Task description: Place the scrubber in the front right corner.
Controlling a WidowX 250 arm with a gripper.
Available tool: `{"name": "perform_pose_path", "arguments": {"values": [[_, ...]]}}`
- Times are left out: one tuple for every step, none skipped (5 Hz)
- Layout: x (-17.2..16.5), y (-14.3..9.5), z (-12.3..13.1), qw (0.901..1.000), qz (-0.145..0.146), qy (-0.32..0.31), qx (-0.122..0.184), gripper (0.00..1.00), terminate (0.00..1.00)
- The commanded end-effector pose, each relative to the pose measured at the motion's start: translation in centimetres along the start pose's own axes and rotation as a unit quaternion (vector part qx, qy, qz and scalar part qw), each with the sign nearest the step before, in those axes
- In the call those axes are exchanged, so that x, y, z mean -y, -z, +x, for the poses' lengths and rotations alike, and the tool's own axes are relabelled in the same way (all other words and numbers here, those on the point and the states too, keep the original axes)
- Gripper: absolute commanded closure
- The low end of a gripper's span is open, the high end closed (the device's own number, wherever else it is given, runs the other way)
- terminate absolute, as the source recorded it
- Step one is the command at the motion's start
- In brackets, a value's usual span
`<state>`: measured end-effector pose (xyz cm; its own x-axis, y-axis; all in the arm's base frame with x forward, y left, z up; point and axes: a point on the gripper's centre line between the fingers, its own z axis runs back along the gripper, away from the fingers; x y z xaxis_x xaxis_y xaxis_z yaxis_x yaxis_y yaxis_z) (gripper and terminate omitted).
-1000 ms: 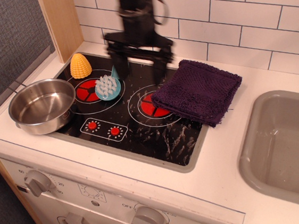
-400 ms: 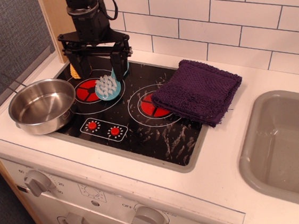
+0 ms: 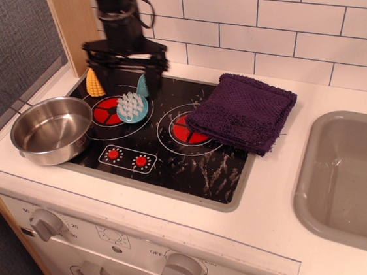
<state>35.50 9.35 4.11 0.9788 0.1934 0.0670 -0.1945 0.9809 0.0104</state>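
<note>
The small teal plastic scrubber [image 3: 133, 106], with a round head of white bristles facing up and a short handle pointing toward the back wall, lies on the rear left red burner of the black toy hob [image 3: 162, 154]. Above and just behind it hangs the black gripper [image 3: 128, 76], its two dark fingers spread wide apart, one on each side of the scrubber's handle end (the picture is blurred there, so whether either finger touches the handle cannot be told). Nothing is pinched between them.

The front right corner [image 3: 232, 195] of the hob, rounded and grey-rimmed with white scuff marks on the black surface beside it, lies well apart from the scrubber, across the hob toward the white tabletop [image 3: 270, 214].

A yellow toy corn cob [image 3: 94, 83] stands at the rear left of the hob, partly hidden behind the left finger. A shiny round steel pot [image 3: 51, 129] sits on the left edge of the hob, near the scrubber but not touching it. A folded dark purple cloth [image 3: 243, 111] covers part of the right burner and overhangs the hob's right rim. A grey sink [image 3: 346, 186] is sunk into the tabletop further right.
</note>
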Motion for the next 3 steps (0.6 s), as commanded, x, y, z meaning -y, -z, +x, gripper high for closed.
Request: {"name": "perform_pose_path", "arguments": {"values": [[2.05, 1.35, 1.71, 0.9997, 0.012, 0.017, -0.012, 0.0, 0.0], [1.89, 2.1, 1.51, 0.9993, 0.015, 0.012, -0.031, 0.0, 0.0], [1.93, 2.27, 1.26, 0.9995, 0.011, 0.01, -0.027, 1.0, 0.0]]}}
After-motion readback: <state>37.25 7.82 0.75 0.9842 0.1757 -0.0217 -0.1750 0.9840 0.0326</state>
